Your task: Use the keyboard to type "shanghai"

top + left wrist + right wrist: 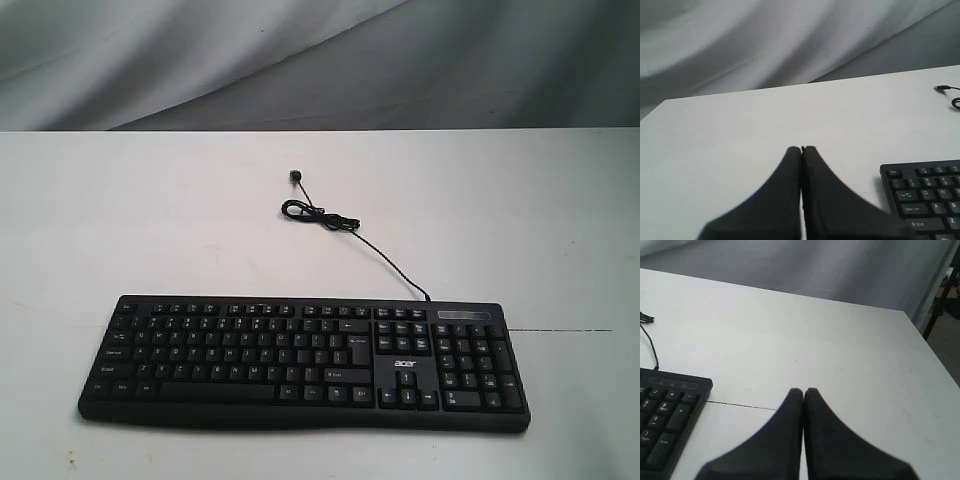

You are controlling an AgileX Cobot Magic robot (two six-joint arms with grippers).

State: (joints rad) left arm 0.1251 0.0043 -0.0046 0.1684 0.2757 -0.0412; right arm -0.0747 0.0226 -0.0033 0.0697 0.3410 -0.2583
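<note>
A wide black keyboard with white legends and an acer logo lies near the front of the white table. Its thin black cable coils away toward the back. Neither arm shows in the exterior view. In the left wrist view my left gripper is shut with nothing in it, hanging over bare table beside the keyboard's Esc corner. In the right wrist view my right gripper is shut too, empty, off the keyboard's number-pad end.
A thin dark seam line runs across the table by the keyboard's right end. The table's right edge drops off toward dark stands. Grey cloth hangs behind the table.
</note>
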